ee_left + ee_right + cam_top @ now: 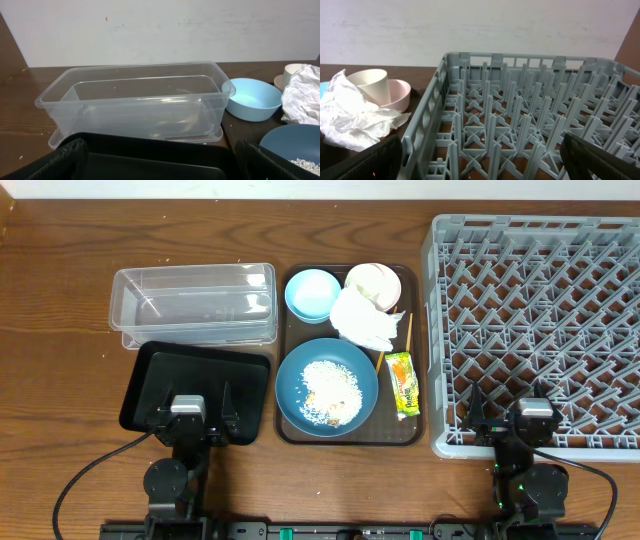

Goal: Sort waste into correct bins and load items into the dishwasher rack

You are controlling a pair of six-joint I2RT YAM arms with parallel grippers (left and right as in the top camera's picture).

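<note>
Both arms sit at the near table edge, jaws spread wide and empty, a loaded tray between them.

Seen from above, the grey dishwasher rack [530, 300] fills 3 o'clock on the wooden table [60, 300]; my right gripper [508, 395] hangs over its near wall. The brown serving tray [392, 430] sits centre. The clear tub [195, 305] lies at 10 o'clock and the black tray [150, 375] at 8, under my left gripper [193, 395]. On the serving tray, the dark-blue plate [295, 370] of rice [330, 390] is at 6. The crumpled napkin [362, 320] at 1 presses against the pink bowl [392, 283] and white cup [365, 278], hiding part of the chopsticks [407, 330]. The light-blue bowl [313, 293] is at 11, the snack wrapper [403, 383] at 4.
</note>
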